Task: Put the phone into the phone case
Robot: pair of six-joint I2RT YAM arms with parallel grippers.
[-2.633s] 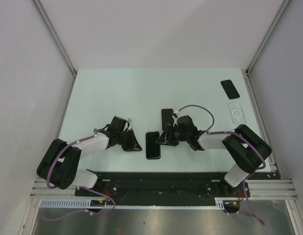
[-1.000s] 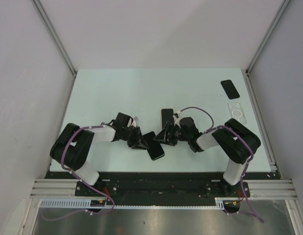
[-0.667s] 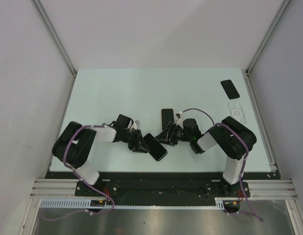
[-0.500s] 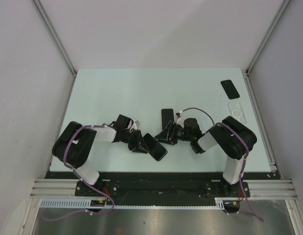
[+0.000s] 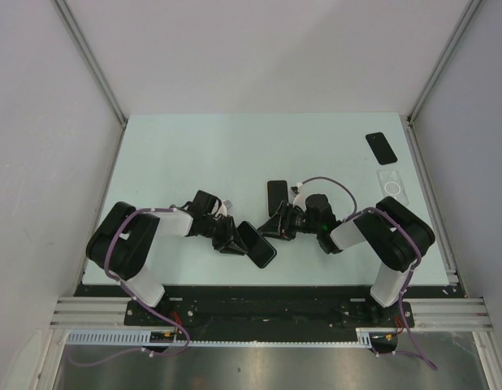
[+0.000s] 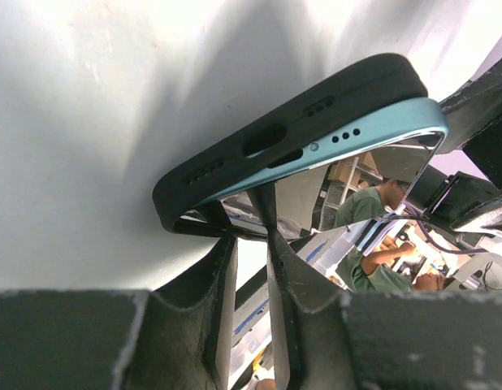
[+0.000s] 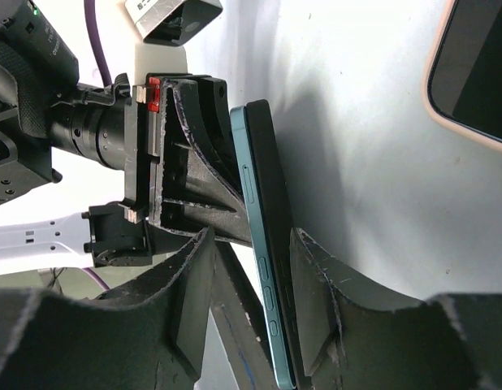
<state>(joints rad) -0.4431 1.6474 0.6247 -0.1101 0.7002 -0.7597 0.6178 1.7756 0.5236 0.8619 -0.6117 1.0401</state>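
A teal-edged phone (image 5: 257, 244) with a mirror-like screen sits partly in a black phone case (image 6: 300, 106), propped at an angle off the table between both grippers. In the left wrist view the phone's teal edge (image 6: 357, 134) shows below the case, and the case rim stands away from it at the left corner. My left gripper (image 6: 249, 237) presses its tips on the screen side, with a narrow gap and nothing between them. My right gripper (image 7: 251, 236) straddles phone (image 7: 251, 195) and case (image 7: 271, 203). One finger is against the case back and the other is apart from the screen.
A second phone (image 5: 277, 195) with a pinkish rim (image 7: 478, 73) lies flat just behind the right gripper. Far right, near the table edge, lie a black phone (image 5: 381, 147) and a clear case (image 5: 391, 187). Walls enclose the pale table (image 5: 194, 154).
Both grippers have closed in on the phone, which lay flat earlier and now stands tilted. Over the last second the right jaws have stayed part open around it, and the left arm has barely shifted.
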